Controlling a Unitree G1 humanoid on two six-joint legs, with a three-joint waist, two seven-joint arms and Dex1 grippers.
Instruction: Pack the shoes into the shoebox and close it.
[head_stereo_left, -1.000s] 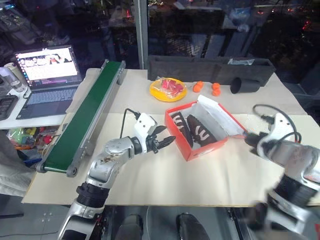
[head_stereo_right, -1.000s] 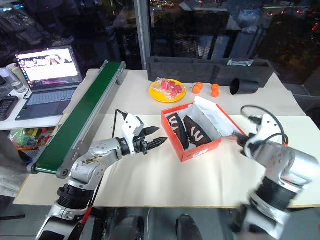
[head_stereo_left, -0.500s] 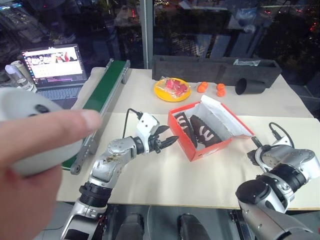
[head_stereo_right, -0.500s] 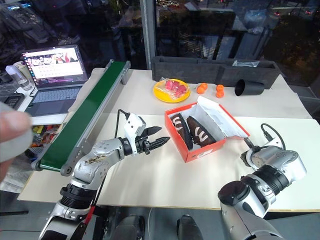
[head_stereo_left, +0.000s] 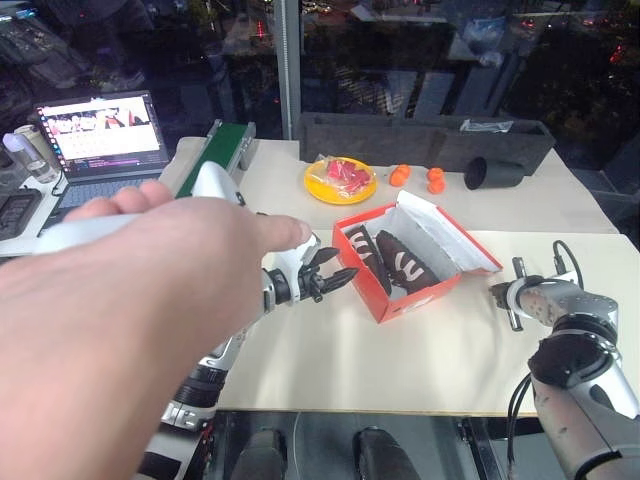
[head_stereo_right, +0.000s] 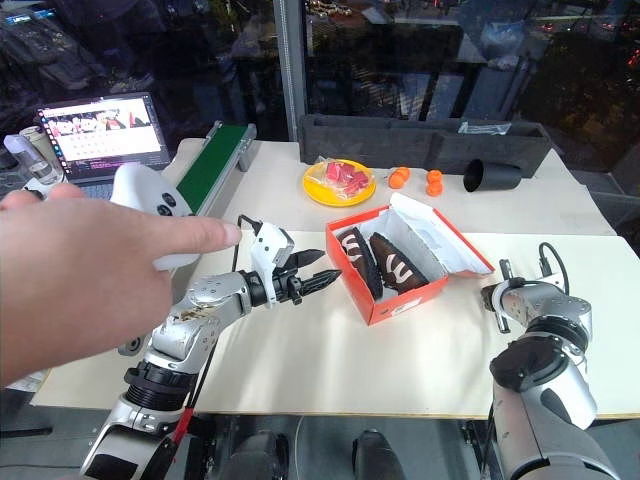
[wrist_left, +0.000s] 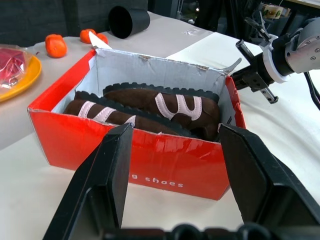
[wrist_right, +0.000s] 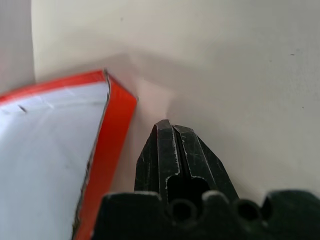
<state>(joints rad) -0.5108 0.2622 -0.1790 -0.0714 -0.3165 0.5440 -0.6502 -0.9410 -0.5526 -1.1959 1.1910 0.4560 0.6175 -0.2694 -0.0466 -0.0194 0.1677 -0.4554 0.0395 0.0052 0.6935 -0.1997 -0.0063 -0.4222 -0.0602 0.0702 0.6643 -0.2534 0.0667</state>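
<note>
The red-orange shoebox (head_stereo_left: 415, 297) stands open mid-table, its white-lined lid (head_stereo_left: 452, 236) leaning back to the right. Both dark brown shoes (head_stereo_left: 405, 263) (head_stereo_left: 362, 255) lie side by side inside, white stripes up, as the left wrist view shows (wrist_left: 165, 105). My left gripper (head_stereo_left: 337, 279) hovers level just left of the box, open and empty, its fingers (wrist_left: 112, 165) framing the red front wall. My right gripper (head_stereo_left: 497, 291) is shut on nothing, low over the table right of the lid; its fingertips (wrist_right: 165, 132) sit beside the lid's red edge (wrist_right: 112, 130).
A person's hand (head_stereo_left: 140, 310) with a white controller (head_stereo_right: 150, 200) fills the near left and covers my left arm. Behind the box: yellow plate (head_stereo_left: 338, 180), oranges (head_stereo_left: 432, 178), black cup (head_stereo_left: 490, 172), dark grey tray (head_stereo_left: 420, 140). Green conveyor (head_stereo_left: 225, 142) and laptop (head_stereo_left: 95, 135) at left.
My right gripper has dropped and turned, ending beside the lid's edge. The person's hand has pushed further into view. My left gripper has stayed put.
</note>
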